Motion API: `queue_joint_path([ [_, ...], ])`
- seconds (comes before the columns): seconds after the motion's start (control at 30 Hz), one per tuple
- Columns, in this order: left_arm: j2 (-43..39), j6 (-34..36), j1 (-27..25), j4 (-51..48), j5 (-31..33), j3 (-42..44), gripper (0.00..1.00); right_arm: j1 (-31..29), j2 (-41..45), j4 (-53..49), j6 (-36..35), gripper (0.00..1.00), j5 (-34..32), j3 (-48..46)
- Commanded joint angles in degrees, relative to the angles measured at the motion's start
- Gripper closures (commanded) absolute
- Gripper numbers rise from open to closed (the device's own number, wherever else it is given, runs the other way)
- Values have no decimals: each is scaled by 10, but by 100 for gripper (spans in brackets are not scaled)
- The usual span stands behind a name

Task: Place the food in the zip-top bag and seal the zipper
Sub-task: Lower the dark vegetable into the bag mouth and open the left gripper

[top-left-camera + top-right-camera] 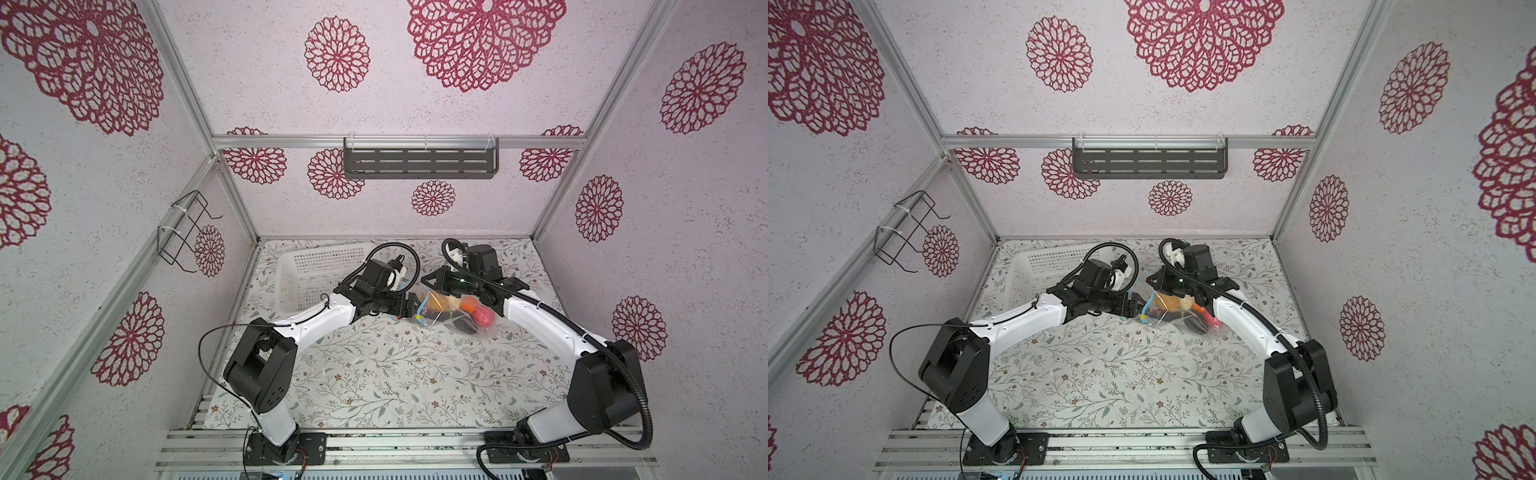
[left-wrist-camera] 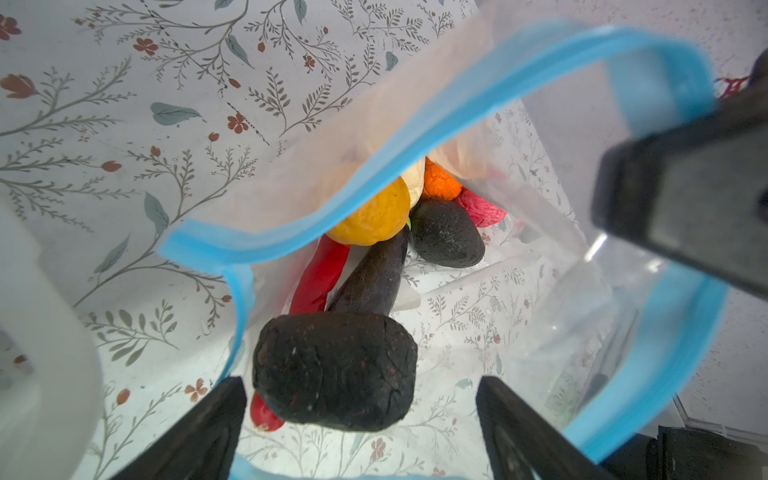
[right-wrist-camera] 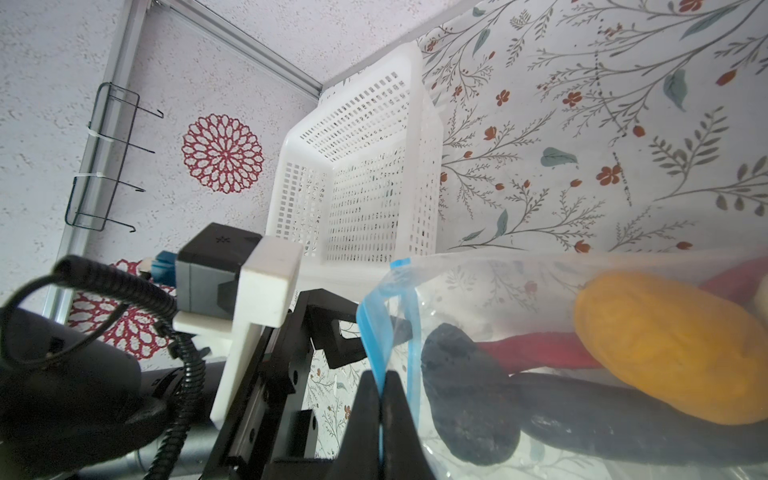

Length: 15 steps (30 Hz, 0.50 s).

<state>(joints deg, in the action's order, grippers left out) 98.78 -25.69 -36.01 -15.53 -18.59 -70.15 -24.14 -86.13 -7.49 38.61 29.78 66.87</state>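
The right gripper (image 3: 379,386) pinches the limp, likely slippery zip-top bag's (image 1: 457,322) zipper (image 2: 257,249) at 10 o'clock; the left gripper (image 2: 360,384) is open.

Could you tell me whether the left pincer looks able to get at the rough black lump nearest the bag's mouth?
Probably yes: the open left pincer directly faces the rough black lump, and the clear plastic zip-top bag gapes wide, its light blue zipper strip pinched by the right pincer; nothing intervenes.

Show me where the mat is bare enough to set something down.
Free: the front stretch of floral mat, from its near edge up to the zip-top bag. Crowded: mid-back, where left claw and right claw meet it beside the white basket.
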Motion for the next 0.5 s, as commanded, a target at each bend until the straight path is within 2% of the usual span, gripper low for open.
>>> queue_joint_path([
  [0.0, -27, 7, -6, 15, 2, -4, 10, 2, 30, 10, 0, 100, -2, 9],
  [0.3, -71, -9, -5, 25, 12, 17, 14, 14, 33, -6, -8, 100, -1, 22],
  [0.47, -107, -32, 9, 59, 26, 81, 20, 29, 44, -12, -11, 100, 4, 27],
])
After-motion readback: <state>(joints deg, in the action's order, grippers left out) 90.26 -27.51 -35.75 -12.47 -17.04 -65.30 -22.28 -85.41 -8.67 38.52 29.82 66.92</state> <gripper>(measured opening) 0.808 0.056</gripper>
